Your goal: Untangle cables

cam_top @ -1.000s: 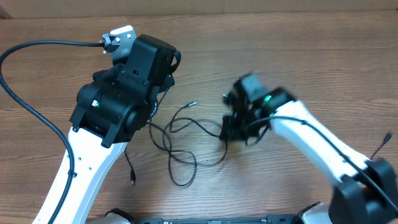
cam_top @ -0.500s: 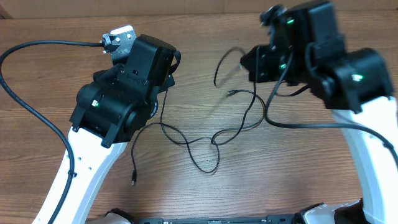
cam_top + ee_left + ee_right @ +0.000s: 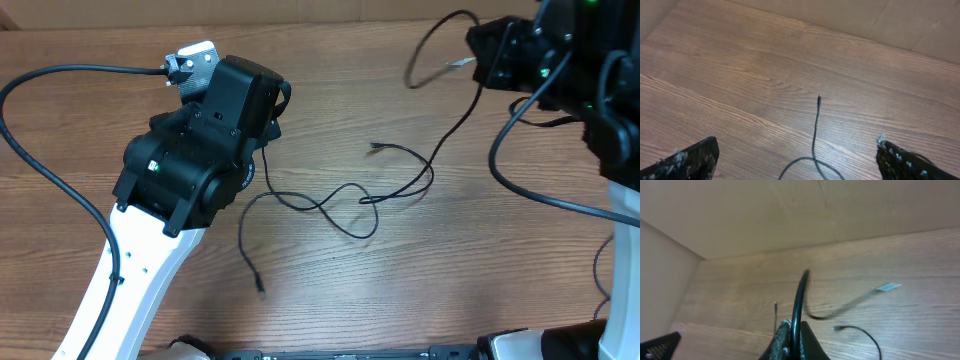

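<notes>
The cables are thin black cords. In the overhead view one cable (image 3: pixel 345 210) lies stretched in loose curves across the table's middle, with a plug end (image 3: pixel 375 147) and another end (image 3: pixel 260 288). My right gripper (image 3: pixel 796 339) is shut on a cable (image 3: pixel 801 292) and holds it high at the far right; its blurred free end (image 3: pixel 458 64) hangs in the air. My left gripper (image 3: pixel 797 170) is wide open above the table. A cable end with a plug tip (image 3: pixel 819 98) lies on the table far below its fingers, untouched.
The left arm's black body (image 3: pixel 200 150) covers the left middle of the wooden table (image 3: pixel 400 290), and its thick black robot cable (image 3: pixel 40 160) loops at the far left. The right arm (image 3: pixel 580 80) fills the far right corner. A cardboard wall (image 3: pixel 880 20) borders the table's far edge.
My right arm has lifted and swung to the far right with a cable in its grip. The wound loops have been pulled out into long loose curves. The left arm has not moved.
</notes>
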Motion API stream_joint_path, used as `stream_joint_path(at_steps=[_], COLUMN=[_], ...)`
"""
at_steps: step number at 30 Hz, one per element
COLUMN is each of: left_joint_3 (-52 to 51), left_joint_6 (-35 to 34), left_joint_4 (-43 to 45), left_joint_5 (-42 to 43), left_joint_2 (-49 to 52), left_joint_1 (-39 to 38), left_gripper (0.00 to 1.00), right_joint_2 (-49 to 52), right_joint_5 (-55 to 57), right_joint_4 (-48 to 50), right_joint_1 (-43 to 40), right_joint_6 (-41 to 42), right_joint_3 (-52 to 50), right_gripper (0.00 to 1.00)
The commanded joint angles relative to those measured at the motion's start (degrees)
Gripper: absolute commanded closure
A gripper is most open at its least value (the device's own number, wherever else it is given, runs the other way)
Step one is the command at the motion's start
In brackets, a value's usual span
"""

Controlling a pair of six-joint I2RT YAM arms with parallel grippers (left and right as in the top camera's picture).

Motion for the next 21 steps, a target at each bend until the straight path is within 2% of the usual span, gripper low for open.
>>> stream_joint_path(at_steps=[1, 8, 16, 21], left_joint_3=[0.8, 0.8, 0.8, 0.8], left_joint_6=[0.5, 0.5, 0.5, 0.5], left_joint_4=[0.0, 0.0, 0.0, 0.0], left_joint_5=[-0.7, -0.7, -0.7, -0.7], left_joint_2=[0.4, 0.4, 0.4, 0.4], left_joint_1=[0.3, 0.3, 0.3, 0.2], left_gripper=[0.0, 0.01, 0.0, 0.0], right_joint_2=[-0.9, -0.9, -0.9, -0.9], right_joint_5=[-2.3, -4.1, -11.8, -13.0], right_joint_4=[1.2, 6.4, 14.7, 15.3], right_joint_1=[-1.8, -2.4, -2.4, -2.4], right_joint_6=[1.7, 6.8, 15.8, 17.2], right_joint_3=[4.0, 7.0, 7.1, 7.1], right_gripper=[0.96, 0.96, 0.96, 0.96])
